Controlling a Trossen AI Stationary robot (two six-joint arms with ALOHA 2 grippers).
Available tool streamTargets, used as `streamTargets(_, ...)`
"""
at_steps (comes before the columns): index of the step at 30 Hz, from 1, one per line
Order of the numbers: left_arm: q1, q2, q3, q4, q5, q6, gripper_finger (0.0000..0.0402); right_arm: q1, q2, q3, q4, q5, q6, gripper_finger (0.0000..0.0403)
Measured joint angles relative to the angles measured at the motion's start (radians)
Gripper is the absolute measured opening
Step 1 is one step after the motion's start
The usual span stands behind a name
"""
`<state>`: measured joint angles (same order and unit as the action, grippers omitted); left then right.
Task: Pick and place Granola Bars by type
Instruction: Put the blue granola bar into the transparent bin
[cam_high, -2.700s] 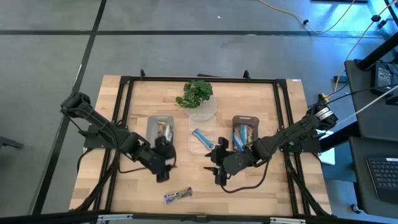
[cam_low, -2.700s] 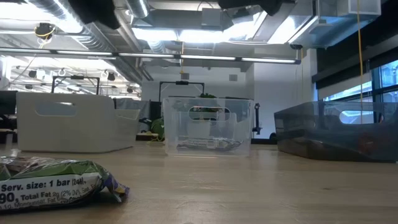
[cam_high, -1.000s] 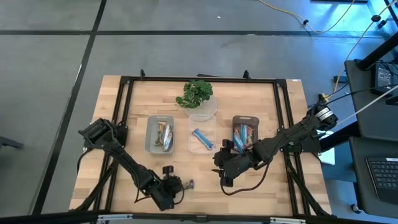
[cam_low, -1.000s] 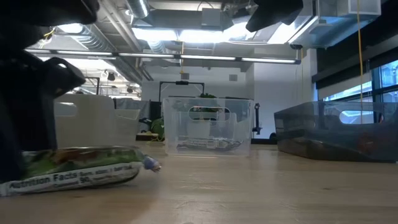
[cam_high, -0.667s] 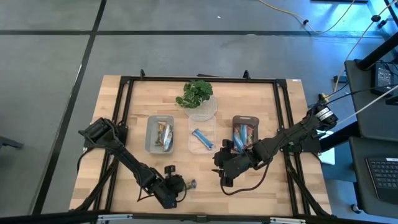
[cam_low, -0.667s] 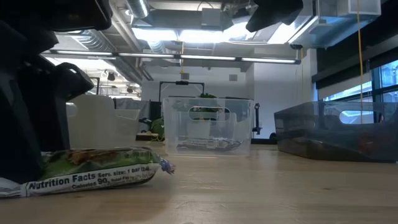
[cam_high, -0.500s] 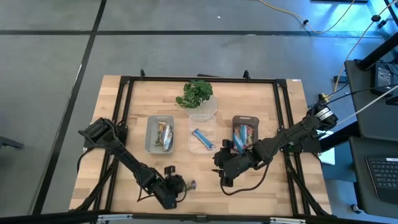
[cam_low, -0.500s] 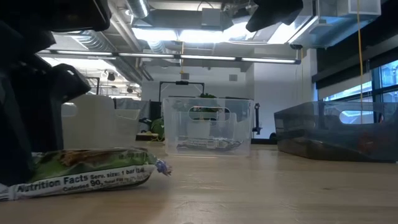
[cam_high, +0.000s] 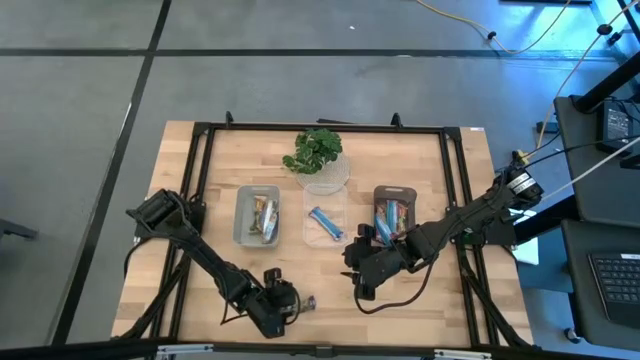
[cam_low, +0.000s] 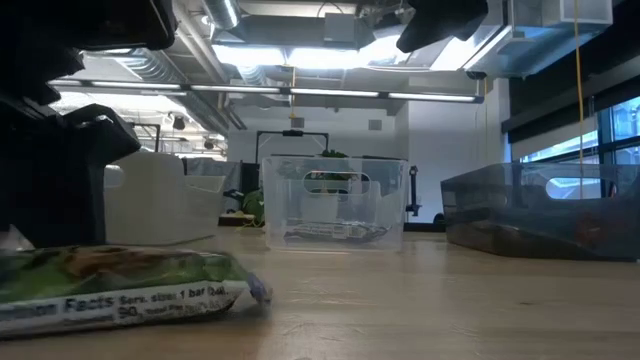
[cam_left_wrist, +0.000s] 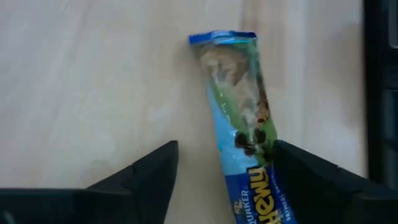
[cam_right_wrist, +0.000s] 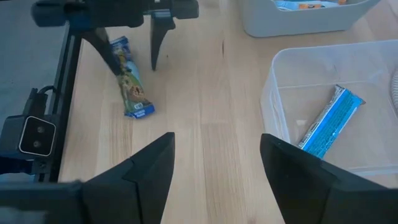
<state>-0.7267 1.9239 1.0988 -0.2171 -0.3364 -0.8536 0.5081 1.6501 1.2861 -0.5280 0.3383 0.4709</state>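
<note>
One granola bar (cam_high: 303, 300) in a green and blue wrapper lies flat on the table by its near edge; it also shows as the bar (cam_low: 130, 285), the bar (cam_left_wrist: 239, 106) and the bar (cam_right_wrist: 129, 84). My left gripper (cam_high: 285, 303) is low over it and open, its fingers (cam_left_wrist: 149, 168) straddling the bar's near end. My right gripper (cam_high: 352, 268) hovers open over the middle of the table, near the clear bin. Other bars lie in three bins. My left gripper comes at the bar slanting down from above, with its fingers along the bar. The inner side of one finger (cam_left_wrist: 292, 168) lies against the long edge of the wrapper (cam_left_wrist: 252, 180) near one end; the other finger stands clear. The bar rests flat on the table.
A pale bin (cam_high: 258, 215) holds bars, a clear bin (cam_high: 325, 222) holds one blue bar (cam_right_wrist: 326, 124), and a dark bin (cam_high: 393, 212) holds several. A potted plant (cam_high: 317, 150) stands behind them. A black frame (cam_high: 200, 200) runs round the table.
My left gripper has moved down and toward the table's near edge and stayed open. The bar has slid and turned slightly on the table and now lies slightly farther from the near edge.
</note>
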Motion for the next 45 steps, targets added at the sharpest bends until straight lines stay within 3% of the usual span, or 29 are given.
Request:
streamTargets(12, -0.021, -0.056, 0.002, 0.075, 0.047, 0.042, 0.0265, 0.000, 0.000, 0.000, -0.017, 0.003, 0.000, 0.0239)
streamTargets(20, -0.035, -0.040, 0.002, 0.040, -0.014, 0.067, 0.0265, 0.000, 0.000, 0.000, -0.017, 0.008, 0.000, 0.0239)
streamTargets(45, -0.039, 0.040, 0.005, 0.071, -0.009, 0.000, 0.0267, 0.000, 0.000, 0.000, -0.017, 0.035, -0.001, 0.0239)
